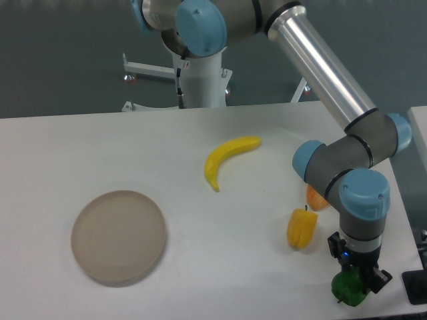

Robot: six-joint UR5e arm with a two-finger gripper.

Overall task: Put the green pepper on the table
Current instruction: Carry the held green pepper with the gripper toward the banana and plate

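The green pepper [349,288] is at the front right of the white table [200,153], right under my gripper [360,280]. The gripper points down and its fingers stand around the pepper's top, shut on it. The pepper is at or just above the tabletop; I cannot tell whether it touches. The fingertips are partly hidden by the pepper and the wrist.
A yellow pepper [301,228] lies just left of the gripper. An orange item [316,198] sits behind it, partly hidden by the arm. A yellow banana [227,159] lies mid-table. A round beige plate [119,237] is at the front left. The table's right edge is close.
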